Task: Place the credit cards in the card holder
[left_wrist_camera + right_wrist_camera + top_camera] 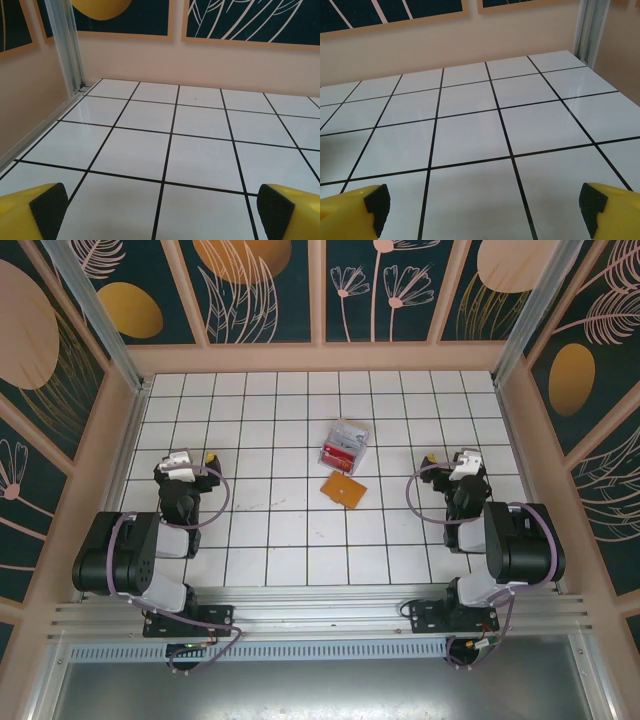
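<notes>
Top external view showed the small flat orange-tan wallet-like card holder (343,489) lying on the white tiled table (270,420) near its middle, between the two arms. A clear plastic box (352,430) sat just beyond it; whether the two touched was too small to tell. Inside the box lay the thin rectangular credit cards (337,455), a red one plainest, with something whitish beside it. No card showed on or in the holder, so the task seemed not yet begun.

The left gripper (161,212) and the right gripper (485,206) hung low over bare tiles, well apart from both things, each with its yellow fingers and black pads spread wide.

The step in hand was probably getting a card out of the box. I judged it best for one arm to steady the box while the other took a card by its edge, since a thin flat card offers little to pinch and the light box could slide.
</notes>
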